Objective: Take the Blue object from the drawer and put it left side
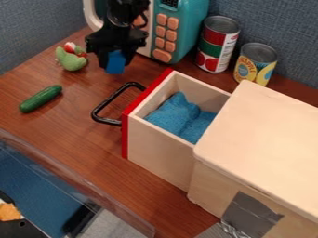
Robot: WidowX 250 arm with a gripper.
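Claw [116,60] hangs at upper left of view, points down, fingers closed on blue block [115,66], one either side. Block sits directly below the wrist, between the tips, long axis near upright, in line with the claw; lower end pokes out beneath.

Block is outside the open drawer [162,158], off to its left as the camera sees it, beyond the black handle [110,98] and near the toy microwave [180,29]. Blue cloth [177,116] lies inside the drawer; I take the block, not the cloth, as the object meant.

Key relation now is vertical: block over tabletop [68,109]. Cannot tell if its base touches or hangs just above. Judgement: retrieval done, placing remains. Next move likely wants a straight descent, if any gap, then release. Let go high, and the upright block could tip.
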